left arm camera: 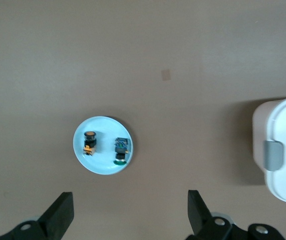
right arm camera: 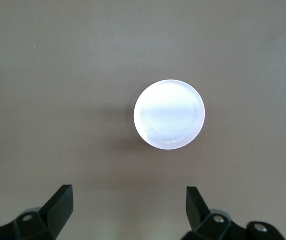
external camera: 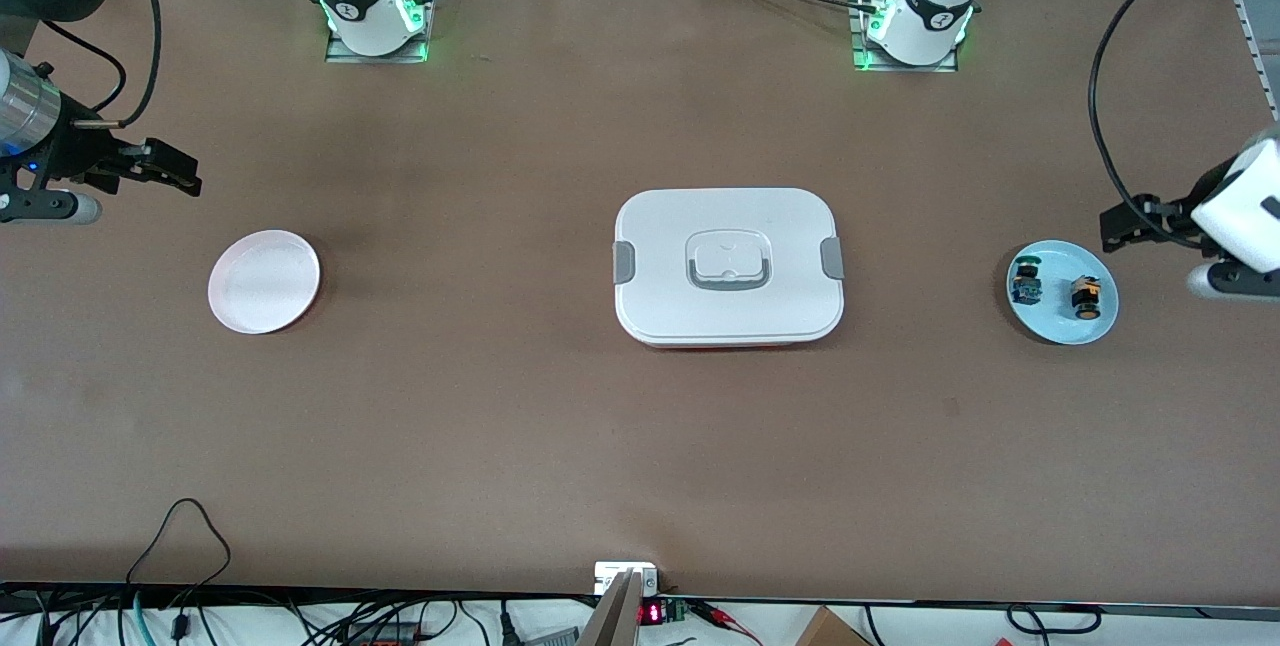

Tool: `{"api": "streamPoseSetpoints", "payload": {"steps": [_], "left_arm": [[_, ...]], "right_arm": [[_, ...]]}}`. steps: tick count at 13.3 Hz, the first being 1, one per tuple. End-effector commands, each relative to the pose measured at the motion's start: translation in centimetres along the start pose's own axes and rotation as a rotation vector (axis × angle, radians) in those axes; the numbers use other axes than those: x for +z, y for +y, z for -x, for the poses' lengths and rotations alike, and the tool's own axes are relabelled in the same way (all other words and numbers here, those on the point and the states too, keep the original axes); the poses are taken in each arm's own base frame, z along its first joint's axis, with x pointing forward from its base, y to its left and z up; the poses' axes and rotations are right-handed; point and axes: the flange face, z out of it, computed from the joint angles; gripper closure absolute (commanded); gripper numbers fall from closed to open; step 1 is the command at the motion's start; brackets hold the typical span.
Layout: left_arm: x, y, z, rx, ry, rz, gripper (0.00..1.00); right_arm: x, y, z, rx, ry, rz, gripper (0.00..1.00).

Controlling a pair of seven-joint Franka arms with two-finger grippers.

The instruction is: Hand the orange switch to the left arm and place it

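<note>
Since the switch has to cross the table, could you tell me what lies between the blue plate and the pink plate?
In the front view, the box sits midway between the blue plate and the pink plate; otherwise bare table.

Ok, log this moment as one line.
left gripper open above table beside blue plate | orange switch on blue plate | right gripper open, near pink plate | box mid-table

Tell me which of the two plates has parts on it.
The blue plate at the left arm's end of the table: it holds the orange switch and a green-capped component. The pink plate at the right arm's end holds nothing.
</note>
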Motion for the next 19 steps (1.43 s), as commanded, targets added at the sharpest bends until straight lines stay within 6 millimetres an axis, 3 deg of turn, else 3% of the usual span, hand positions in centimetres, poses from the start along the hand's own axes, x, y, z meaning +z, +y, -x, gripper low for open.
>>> {"api": "streamPoseSetpoints", "payload": {"steps": [1,5,10,19], "left_arm": [[-1.2,-1.3,3.2,-0.024,-0.005,0.059,0.00],[0.8,-2.6,5.2,-0.026,0.031,0.129,0.00],[1.6,-1.0,8.0,0.016,0.098,0.101,0.00],[2.1,-2.1,6.7,0.006,0.069,0.074,0.00]], "right_arm": [[-0.7,-0.2,0.7,-0.015,-0.001,-0.011,0.00],[-0.7,-0.9,0.6,-0.026,-0.003,-0.008,0.00],[-0.6,-1.7,0.6,-0.043,-0.003,-0.004,0.00],[-1.2,-2.2,0.6,-0.047,0.008,0.000,0.00]]}}
